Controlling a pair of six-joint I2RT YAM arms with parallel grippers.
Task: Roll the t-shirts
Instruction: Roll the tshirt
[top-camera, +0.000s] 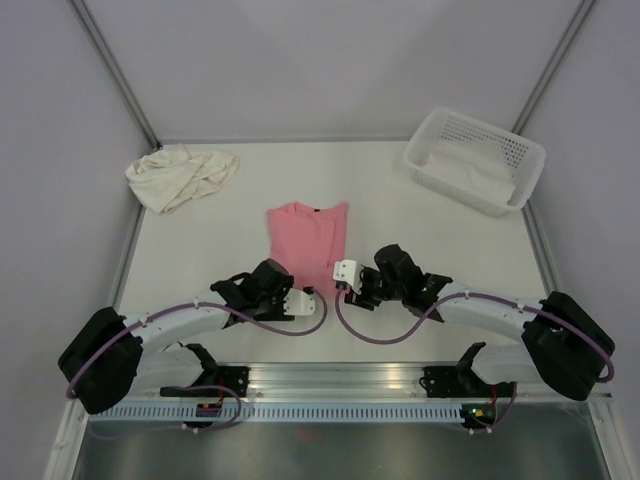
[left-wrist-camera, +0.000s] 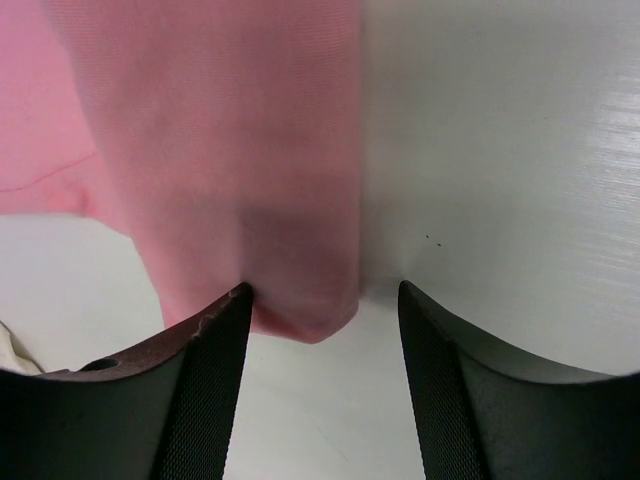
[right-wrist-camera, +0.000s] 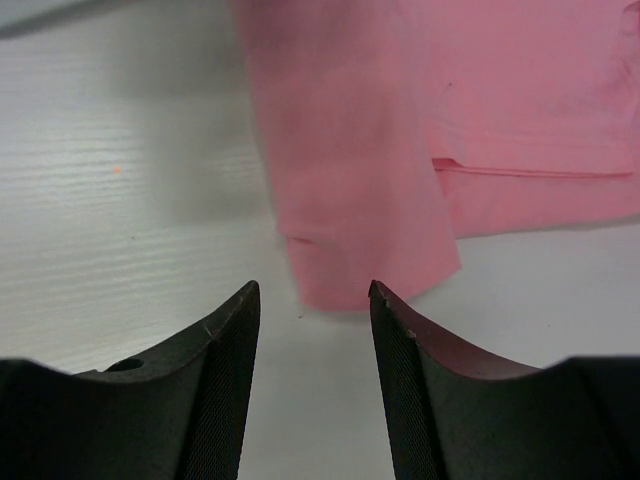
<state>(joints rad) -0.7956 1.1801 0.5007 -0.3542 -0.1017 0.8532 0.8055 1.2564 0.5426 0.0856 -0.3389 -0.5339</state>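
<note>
Hem of the pink t-shirt (top-camera: 308, 238) sits right at the left gripper (left-wrist-camera: 323, 292) and right gripper (right-wrist-camera: 313, 288), both spread, the left closer. Shirt runs near-to-far.

Before me the salmon-pink t-shirt (top-camera: 308, 243) lies flat, folded to a rough rectangle; the cream t-shirt (top-camera: 182, 177) sits crumpled far left.

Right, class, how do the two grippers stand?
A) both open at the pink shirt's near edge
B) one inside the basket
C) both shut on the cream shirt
A: the left gripper and right gripper both show parted jaws, with the near edge of the pink shirt at their tips.
</note>
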